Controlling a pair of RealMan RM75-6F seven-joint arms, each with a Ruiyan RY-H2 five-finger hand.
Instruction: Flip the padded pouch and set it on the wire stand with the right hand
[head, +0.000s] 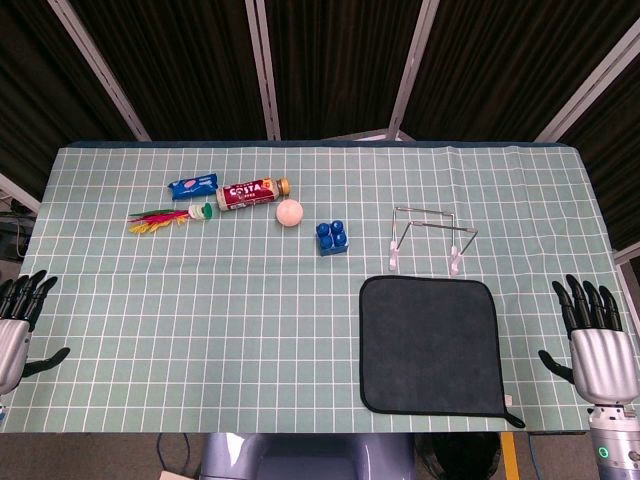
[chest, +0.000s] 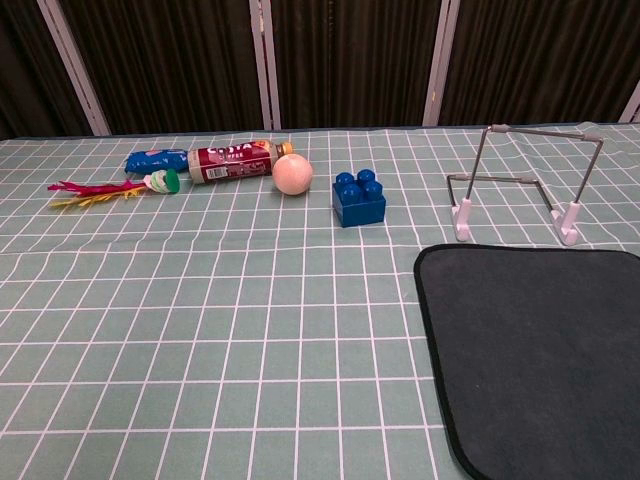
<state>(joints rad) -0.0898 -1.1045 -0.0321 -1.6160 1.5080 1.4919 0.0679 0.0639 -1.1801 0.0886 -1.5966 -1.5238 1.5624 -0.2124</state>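
1. The right hand (head: 601, 345) rests at the bench's near right edge, at about 4 o'clock from the bench centre, palm down, fingers (head: 585, 302) apart and holding nothing.
2. The left hand (head: 15, 325) sits at 8 o'clock by the near left edge, fingers likewise spread and empty.
3. The padded pouch (head: 430, 345) lies flat on the bench (head: 200, 330) at 5 o'clock, just left of the right hand: a black, rounded-corner square with stitched edging and a small loop at its near right corner.
4. It looks soft, light and floppy; I judge it will sag when lifted, so pinching the right edge or near corner should suit the flip.
5. The wire stand (head: 428, 238) waits just beyond it at 2 o'clock: thin stiff metal rods on pale plastic feet, likely easy to nudge.
6. The bench cover is green gridded cloth.
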